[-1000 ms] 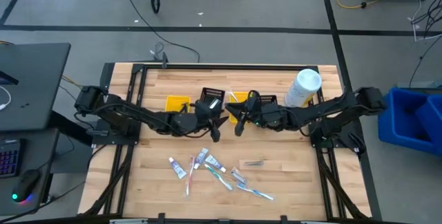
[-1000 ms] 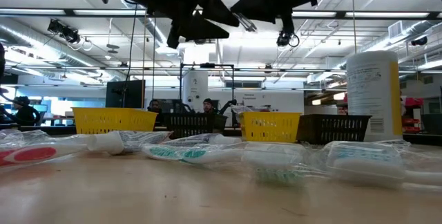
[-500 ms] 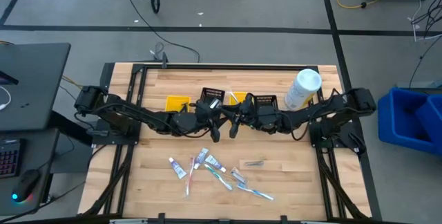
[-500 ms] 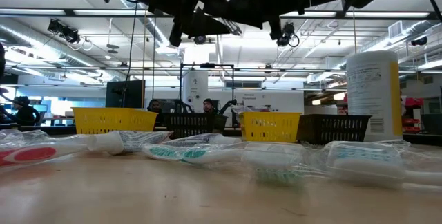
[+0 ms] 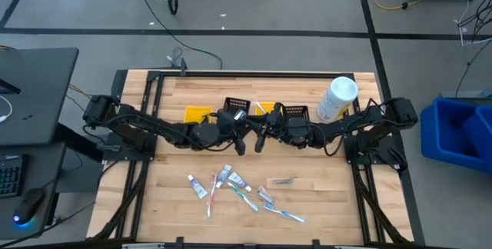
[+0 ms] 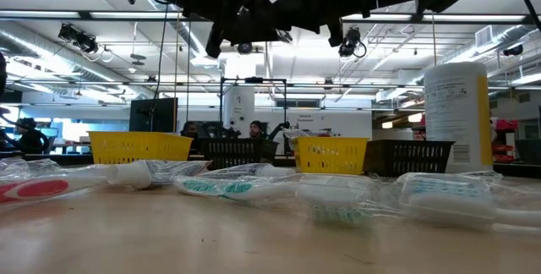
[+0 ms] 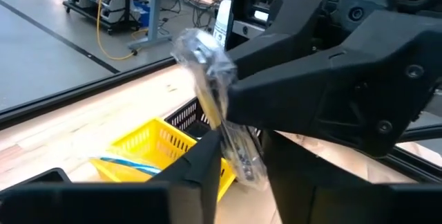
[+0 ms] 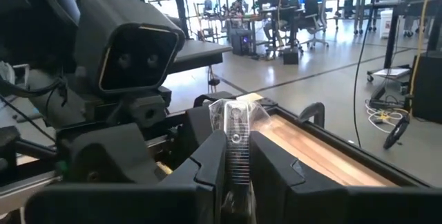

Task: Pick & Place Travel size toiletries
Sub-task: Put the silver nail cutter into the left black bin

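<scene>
Evidently mid hand-over, well above the wooden table [image 5: 323, 164] and just in front of the row of bins. Right gripper [image 5: 263, 132] clamped on a clear crinkled plastic packet [image 8: 237, 137] with a slim item inside, fingers [image 8: 210, 162] pressed to both its sides. Left gripper [image 5: 244, 131] nose to nose with it, fingers [image 7: 204, 162] drawn in against the other end of the same packet [image 7: 214, 89].

To do it well: confirm a firm pinch by the left before loosening the right, release gently, then back straight away so the slippery wrapper does not twist or drop.

Nearest small yellow mesh bin [image 7: 148, 144] seen with something thin and bluish inside; small black mesh bin [image 7: 186, 117] behind it, contents hidden. Other yellow bin [image 5: 197, 114]: contents impossible to make out. Remaining toothbrushes and toothpaste tubes [image 5: 231, 181] loose on the near table. Tall white cylindrical bottle [image 5: 338, 97] upright beside the farthest bin.
</scene>
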Available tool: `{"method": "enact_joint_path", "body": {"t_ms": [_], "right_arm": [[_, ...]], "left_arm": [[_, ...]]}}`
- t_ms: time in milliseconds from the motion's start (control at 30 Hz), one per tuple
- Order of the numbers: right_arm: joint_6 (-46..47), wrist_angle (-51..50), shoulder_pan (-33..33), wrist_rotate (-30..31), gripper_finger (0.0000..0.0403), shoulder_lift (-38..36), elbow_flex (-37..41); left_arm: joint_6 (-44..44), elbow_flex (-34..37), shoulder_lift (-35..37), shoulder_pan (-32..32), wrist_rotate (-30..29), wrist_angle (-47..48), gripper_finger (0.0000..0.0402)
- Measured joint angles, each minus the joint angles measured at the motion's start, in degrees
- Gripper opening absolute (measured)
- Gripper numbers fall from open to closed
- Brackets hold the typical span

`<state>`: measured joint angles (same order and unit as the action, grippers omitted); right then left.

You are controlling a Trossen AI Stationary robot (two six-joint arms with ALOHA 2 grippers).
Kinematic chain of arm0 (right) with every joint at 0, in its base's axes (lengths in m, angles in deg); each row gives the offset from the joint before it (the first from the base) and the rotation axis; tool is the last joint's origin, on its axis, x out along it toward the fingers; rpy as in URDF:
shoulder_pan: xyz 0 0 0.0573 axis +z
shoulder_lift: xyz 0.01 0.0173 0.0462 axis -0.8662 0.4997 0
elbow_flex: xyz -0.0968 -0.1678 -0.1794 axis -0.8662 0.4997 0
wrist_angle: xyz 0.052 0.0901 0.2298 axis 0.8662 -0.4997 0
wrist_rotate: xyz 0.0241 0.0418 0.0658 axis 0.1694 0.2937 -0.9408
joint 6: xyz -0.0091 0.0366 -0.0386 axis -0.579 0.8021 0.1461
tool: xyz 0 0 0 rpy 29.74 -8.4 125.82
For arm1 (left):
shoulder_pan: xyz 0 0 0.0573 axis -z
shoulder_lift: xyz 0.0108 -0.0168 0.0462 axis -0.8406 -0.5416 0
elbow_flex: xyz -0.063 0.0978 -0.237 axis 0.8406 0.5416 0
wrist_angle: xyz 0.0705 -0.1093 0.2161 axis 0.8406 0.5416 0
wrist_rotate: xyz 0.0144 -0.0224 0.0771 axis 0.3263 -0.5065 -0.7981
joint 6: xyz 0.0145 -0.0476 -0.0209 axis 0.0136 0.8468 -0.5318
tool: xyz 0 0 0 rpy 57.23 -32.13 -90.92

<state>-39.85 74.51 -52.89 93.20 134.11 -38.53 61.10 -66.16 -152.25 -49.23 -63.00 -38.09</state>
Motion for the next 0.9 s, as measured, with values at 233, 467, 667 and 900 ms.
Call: {"method": "enact_joint_path", "body": {"t_ms": [233, 467, 667, 900], "right_arm": [[-0.81, 0.02, -0.20, -0.27, 0.0059, 0.00, 0.02], [-3.86, -0.11, -0.39, -0.48, 0.0065, 0.00, 0.02], [-5.04, -4.51, -1.32, 1.49, 0.0114, -0.02, 0.00], [1.74, -13.33, -1.90, 15.25, 0.0192, -0.02, 0.00]], "left_arm": [[0.02, 0.00, 0.05, -0.47, 0.67, 0.22, 0.0063], [-0.04, 0.00, 0.05, -0.47, 0.56, 0.17, 0.0061], [1.43, 0.00, 0.04, -0.49, -0.28, 4.33, 0.0060], [6.26, -0.07, 0.02, -1.77, -5.99, 15.85, 0.0059]]}}
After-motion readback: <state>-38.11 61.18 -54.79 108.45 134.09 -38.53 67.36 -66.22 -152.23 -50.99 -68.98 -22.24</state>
